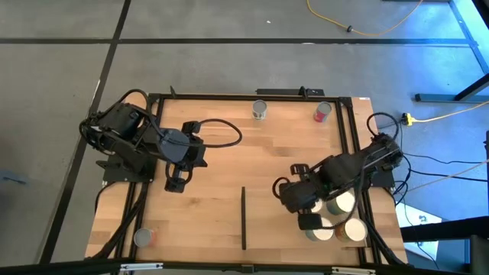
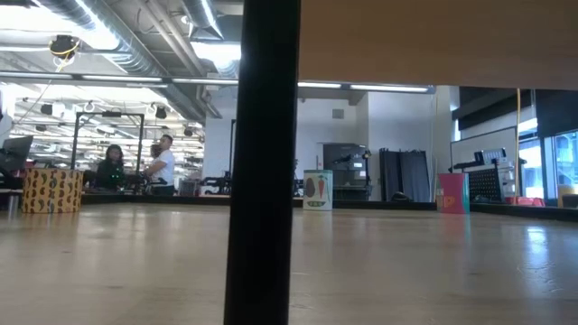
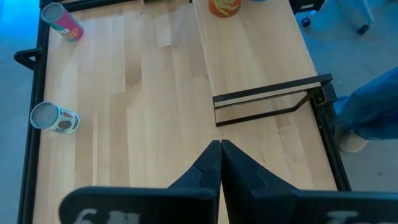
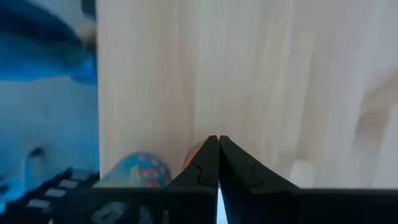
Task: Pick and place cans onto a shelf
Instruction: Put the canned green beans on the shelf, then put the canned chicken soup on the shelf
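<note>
Right gripper: lower right, fingers clenched on nothing — moving away from the clustered cans.
Left gripper: centre left, pinched together, empty — waiting.

My left gripper hangs over the table's left half, arm reaching in from the left edge, fingers pressed together, nothing between them. My right gripper sits over the table's right half, arm bent in from the right edge, fingers also closed and empty.
</note>
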Motion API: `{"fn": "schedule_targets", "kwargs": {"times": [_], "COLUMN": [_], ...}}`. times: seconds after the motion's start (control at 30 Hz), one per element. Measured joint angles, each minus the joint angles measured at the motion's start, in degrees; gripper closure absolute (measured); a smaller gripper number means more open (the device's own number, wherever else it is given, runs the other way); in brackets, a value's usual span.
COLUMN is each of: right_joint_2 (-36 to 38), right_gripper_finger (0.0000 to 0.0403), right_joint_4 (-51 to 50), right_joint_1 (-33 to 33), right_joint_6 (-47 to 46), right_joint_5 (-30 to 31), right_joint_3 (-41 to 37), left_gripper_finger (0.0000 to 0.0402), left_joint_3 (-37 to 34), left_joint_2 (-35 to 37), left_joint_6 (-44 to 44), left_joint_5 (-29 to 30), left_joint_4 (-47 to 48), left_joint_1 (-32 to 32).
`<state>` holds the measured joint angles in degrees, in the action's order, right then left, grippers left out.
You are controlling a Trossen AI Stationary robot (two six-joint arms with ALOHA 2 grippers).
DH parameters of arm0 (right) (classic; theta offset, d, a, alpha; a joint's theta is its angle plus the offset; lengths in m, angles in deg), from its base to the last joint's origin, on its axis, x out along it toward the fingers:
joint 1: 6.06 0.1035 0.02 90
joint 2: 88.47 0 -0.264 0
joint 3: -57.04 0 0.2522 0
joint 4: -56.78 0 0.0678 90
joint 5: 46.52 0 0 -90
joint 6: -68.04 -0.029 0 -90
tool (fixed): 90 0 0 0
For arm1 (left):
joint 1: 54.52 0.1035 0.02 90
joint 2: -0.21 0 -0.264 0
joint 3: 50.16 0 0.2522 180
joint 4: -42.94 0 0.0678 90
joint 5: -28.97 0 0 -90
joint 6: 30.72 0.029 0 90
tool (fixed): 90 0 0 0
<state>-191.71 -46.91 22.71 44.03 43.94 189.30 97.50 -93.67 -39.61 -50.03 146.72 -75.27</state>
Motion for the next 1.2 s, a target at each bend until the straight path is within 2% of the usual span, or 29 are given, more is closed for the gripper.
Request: {"fn": "schedule_targets", "kwargs": {"times": [0.3,0.43,0.5,0.7,0.83,0.93,1.03,1.2], "right_joint_2": [0.02,0.02,0.63,6.26,11.72,16.76,21.42,29.45], "right_gripper_finger": [0.0397,0.0397,0.0397,0.0397,0.0397,0.0397,0.0397,0.0397], "right_joint_4": [-0.06,-0.06,0.13,-0.14,0.0,-0.04,-0.09,-0.14], "right_joint_1": [-0.02,-0.04,-0.04,-1.75,-3.61,-5.7,-8.25,-13.39], "right_joint_6": [0.87,4.63,6.37,4.19,0.39,-2.02,-4.21,-6.37], "right_joint_5": [12.62,14.97,16.42,22.77,27.86,28.47,28.62,28.42], "right_joint_3": [12.15,16.1,16.34,13.67,10.59,6.55,1.04,-9.62], "left_gripper_finger": [0.0402,0.0402,0.0402,0.0402,0.0402,0.0402,0.0402,0.0402], "left_joint_3": [-0.17,-4.66,-8.37,-17.01,-18.83,-18.84,-18.92,-18.88], "left_joint_2": [0.5,4.09,6.89,13.06,13.49,12.97,12.16,10.39], "left_joint_6": [-6.19,-9.54,-10.63,-11.59,-8.38,-3.65,2.98,12.31], "left_joint_5": [1.7,1.88,4.13,10.54,11.84,11.72,8.19,-1.32], "left_joint_4": [-0.06,-0.15,-0.03,0.1,0.02,-1.19,-5.17,-13.93], "left_joint_1": [-0.79,-1.75,-1.72,2.54,7.65,11.54,16.88,26.67]}}
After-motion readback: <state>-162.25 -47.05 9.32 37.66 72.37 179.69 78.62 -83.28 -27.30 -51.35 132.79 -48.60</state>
